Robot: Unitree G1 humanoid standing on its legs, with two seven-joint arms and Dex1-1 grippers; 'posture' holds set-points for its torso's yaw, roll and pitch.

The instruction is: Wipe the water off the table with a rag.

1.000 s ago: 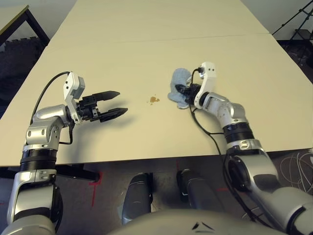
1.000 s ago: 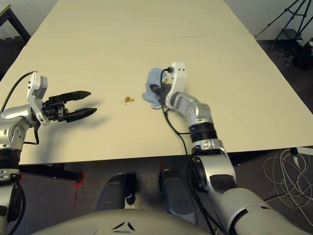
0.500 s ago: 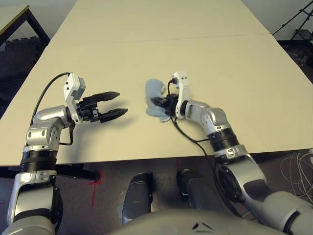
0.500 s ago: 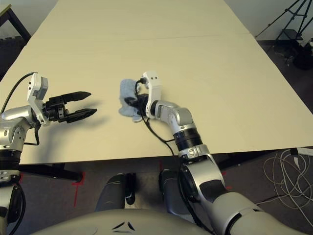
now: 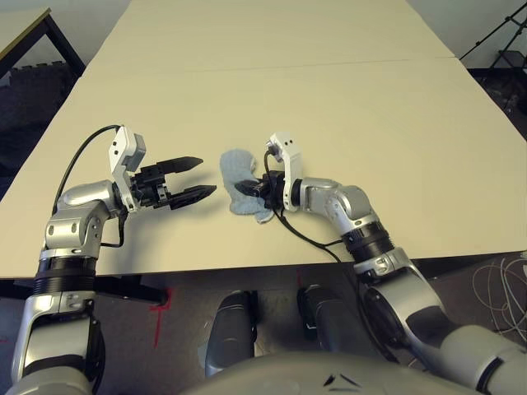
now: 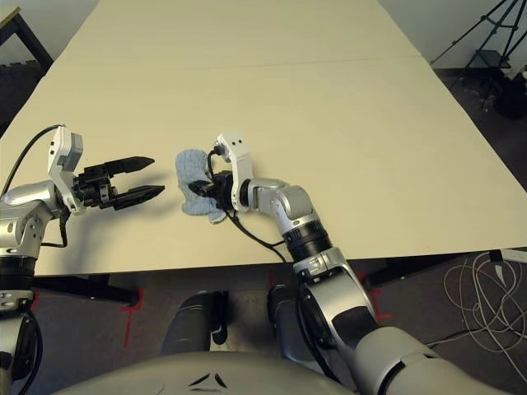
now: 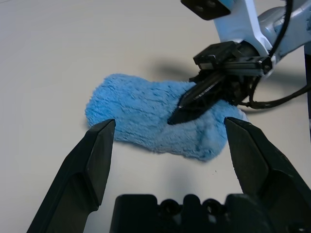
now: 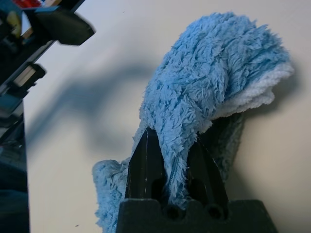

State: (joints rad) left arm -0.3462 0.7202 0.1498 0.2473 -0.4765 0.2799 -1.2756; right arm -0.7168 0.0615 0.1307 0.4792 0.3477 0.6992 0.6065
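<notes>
The light-blue fuzzy rag (image 5: 239, 177) lies bunched on the pale cream table (image 5: 370, 99), near the front edge and left of centre. My right gripper (image 5: 257, 192) is shut on the rag's right side, and a fold of cloth is pinched between its black fingers (image 8: 146, 165). Just left of the rag, my left gripper (image 5: 204, 175) hovers open with nothing in it and points at the cloth. From the left wrist, the rag (image 7: 141, 109) sits just beyond my open fingers (image 7: 97, 145), apart from them. The water is hidden.
A thin seam (image 5: 329, 64) crosses the table farther back. The table's front edge (image 5: 247, 267) runs close below both grippers. A dark side table (image 5: 37, 37) stands at the far left, a tripod (image 5: 498, 41) at the far right, and cables (image 5: 502, 276) lie on the floor.
My right gripper has dragged the rag leftward across the table, over the brownish spot, which no longer shows. The rag now lies close to my left gripper, which has barely moved.
</notes>
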